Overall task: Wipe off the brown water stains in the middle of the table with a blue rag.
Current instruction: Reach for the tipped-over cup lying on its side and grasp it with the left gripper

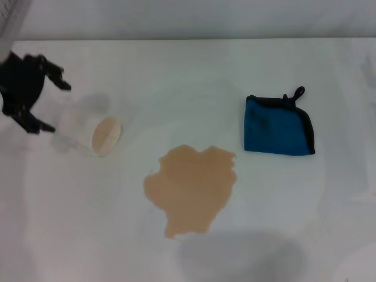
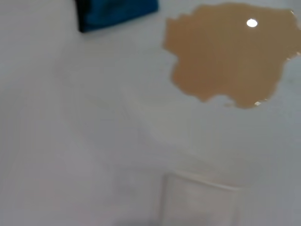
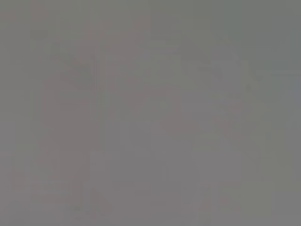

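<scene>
The brown water stains form one tan puddle with a lobed outline in the middle of the white table. The blue rag lies flat to the right of the puddle, folded, with black edging and a loop at its far corner. My left gripper is at the far left, open, with its black fingers spread just beside the closed end of a tipped cup and holding nothing. The left wrist view shows the puddle and an edge of the rag. My right gripper is out of view.
A white paper cup with a tan lining lies on its side left of the puddle, its mouth facing the puddle; it shows faintly in the left wrist view. The right wrist view shows only plain grey.
</scene>
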Controlling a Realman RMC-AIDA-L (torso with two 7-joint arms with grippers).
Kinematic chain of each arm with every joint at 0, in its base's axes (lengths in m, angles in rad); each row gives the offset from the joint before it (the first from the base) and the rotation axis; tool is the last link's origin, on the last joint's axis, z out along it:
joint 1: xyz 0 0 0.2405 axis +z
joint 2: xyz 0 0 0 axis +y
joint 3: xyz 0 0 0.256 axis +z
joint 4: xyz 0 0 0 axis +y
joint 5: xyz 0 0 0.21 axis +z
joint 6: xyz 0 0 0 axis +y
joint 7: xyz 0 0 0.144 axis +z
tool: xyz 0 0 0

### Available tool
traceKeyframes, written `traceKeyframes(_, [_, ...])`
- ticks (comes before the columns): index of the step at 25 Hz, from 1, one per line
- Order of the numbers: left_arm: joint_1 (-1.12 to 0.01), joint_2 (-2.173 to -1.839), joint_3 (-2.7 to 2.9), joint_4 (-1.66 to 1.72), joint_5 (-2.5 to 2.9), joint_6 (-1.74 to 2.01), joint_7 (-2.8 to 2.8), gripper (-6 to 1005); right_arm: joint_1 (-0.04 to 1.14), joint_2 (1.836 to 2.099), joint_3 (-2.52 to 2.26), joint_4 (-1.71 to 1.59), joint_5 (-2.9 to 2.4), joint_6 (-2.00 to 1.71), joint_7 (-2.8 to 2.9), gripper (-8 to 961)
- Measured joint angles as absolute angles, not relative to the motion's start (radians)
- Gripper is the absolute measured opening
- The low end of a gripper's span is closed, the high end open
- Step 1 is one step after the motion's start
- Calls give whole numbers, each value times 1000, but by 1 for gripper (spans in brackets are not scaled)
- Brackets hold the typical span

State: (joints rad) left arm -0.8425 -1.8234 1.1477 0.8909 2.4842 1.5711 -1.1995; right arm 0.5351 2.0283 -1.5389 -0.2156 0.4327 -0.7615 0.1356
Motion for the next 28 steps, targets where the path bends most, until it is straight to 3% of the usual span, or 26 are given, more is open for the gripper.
traceKeyframes(4, [-844, -1874, 1148, 839, 2533, 1502, -1163, 873, 526, 2029, -1547, -217, 433, -761, 140, 871])
traceKeyframes(8, [-841, -1904, 1147, 815, 2550, 1424, -1136, 873, 525, 2028, -1548, -216, 433, -762, 139, 871])
traceKeyframes(28, [-892, -1936, 1149, 631, 2550, 1247, -1065, 872, 521, 2021, -1539, -211, 439, -765, 141, 871])
